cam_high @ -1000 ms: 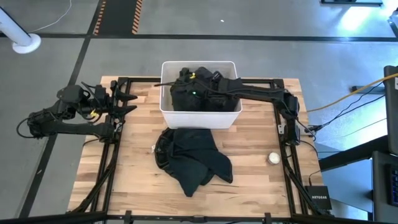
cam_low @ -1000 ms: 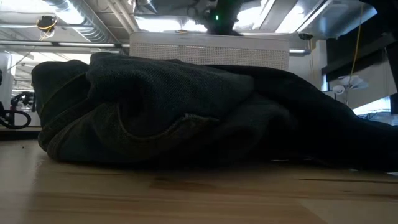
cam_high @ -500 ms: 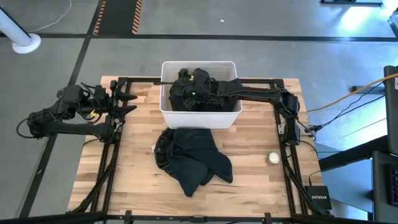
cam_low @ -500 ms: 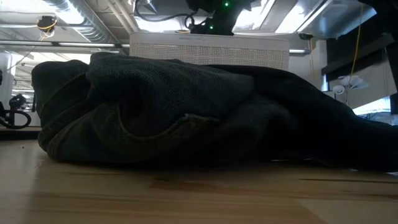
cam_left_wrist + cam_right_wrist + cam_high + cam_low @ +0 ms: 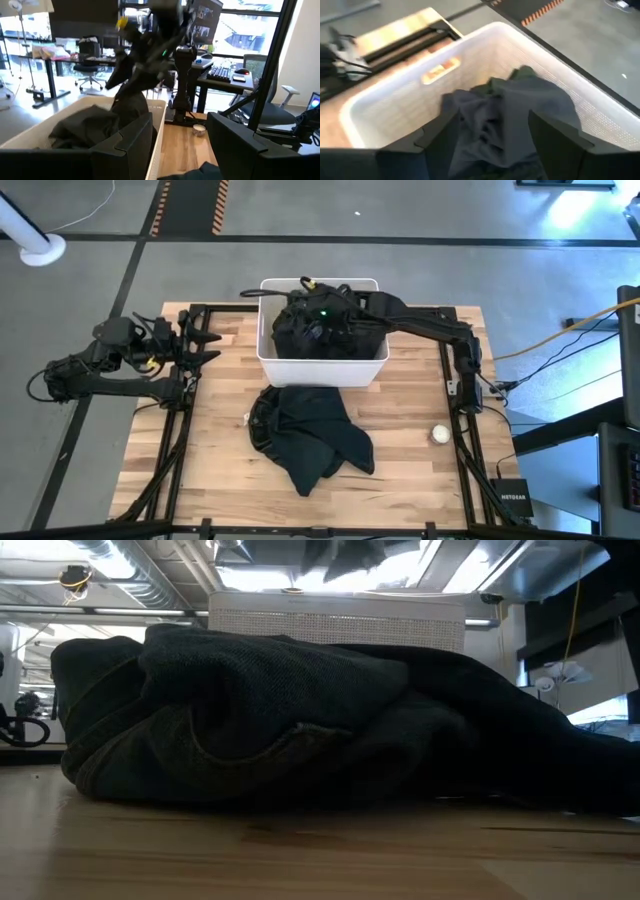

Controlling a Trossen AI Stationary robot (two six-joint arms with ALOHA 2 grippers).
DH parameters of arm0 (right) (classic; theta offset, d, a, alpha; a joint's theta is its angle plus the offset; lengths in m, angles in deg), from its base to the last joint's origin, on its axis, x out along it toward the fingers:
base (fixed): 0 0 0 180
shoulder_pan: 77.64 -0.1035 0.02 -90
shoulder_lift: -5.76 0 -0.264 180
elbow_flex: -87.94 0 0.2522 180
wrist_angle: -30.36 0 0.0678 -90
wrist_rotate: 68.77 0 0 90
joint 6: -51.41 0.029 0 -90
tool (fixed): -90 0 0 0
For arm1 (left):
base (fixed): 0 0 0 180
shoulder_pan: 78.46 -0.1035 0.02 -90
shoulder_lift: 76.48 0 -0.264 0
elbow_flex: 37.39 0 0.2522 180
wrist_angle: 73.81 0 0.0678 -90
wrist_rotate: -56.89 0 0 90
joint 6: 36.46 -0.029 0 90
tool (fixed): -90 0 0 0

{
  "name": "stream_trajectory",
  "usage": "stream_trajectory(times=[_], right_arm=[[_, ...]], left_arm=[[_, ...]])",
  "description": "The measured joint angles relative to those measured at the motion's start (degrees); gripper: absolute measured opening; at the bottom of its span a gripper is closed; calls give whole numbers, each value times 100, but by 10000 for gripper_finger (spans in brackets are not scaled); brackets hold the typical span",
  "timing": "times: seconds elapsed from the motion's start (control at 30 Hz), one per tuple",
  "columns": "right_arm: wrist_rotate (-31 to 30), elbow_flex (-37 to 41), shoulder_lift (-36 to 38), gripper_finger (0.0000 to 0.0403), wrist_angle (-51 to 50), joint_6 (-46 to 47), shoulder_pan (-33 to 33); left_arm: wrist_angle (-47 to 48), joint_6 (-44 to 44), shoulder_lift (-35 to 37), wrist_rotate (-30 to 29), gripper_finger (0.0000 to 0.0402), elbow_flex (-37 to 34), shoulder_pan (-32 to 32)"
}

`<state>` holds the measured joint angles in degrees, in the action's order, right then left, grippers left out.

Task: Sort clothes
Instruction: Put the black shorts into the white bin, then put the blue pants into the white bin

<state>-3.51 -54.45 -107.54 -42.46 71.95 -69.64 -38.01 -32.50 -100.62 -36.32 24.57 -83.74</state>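
The white bin (image 5: 320,370) stands at the table's far middle with dark clothes (image 5: 335,338) heaped in it. My right gripper (image 5: 298,305) hovers open above that heap; in its wrist view a dark grey garment (image 5: 520,105) lies below and between its fingers (image 5: 492,135). In the left wrist view a dark strip of cloth (image 5: 131,75) reaches from the heap up toward it. A second pile of dark clothes (image 5: 305,430) rests on the table in front of the bin. My left gripper (image 5: 205,340) waits open at the left edge. My right gripper stands open over the dark garment in the bin, slanting down from the table's right. The cloth (image 5: 125,70) rises to its fingers in the left wrist view, blurred, and I cannot tell whether it touches them.
A small white tub stands near the table's right edge. The dark pile (image 5: 300,720) fills the low view in front of the bin (image 5: 340,615). Black frame rails run along both sides of the table.
My right gripper has risen out of the bin's heap to above its rim and has tipped less steeply downward. The dark clothes in the bin have shifted under it. The pile on the table has not moved.
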Motion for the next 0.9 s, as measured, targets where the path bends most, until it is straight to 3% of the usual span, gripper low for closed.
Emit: stream_trajectory(times=[0.27,0.5,0.9], right_arm=[[271,-374,5,257,-335,-288,-1148],[265,69,-3,257,-422,188,-2520],[-1035,1733,-10,257,-54,2125,-4193]], left_arm=[[72,313,-2,1,182,0,-1],[270,337,-1,1,182,0,-1],[212,158,-181,3,182,-1,-2]])
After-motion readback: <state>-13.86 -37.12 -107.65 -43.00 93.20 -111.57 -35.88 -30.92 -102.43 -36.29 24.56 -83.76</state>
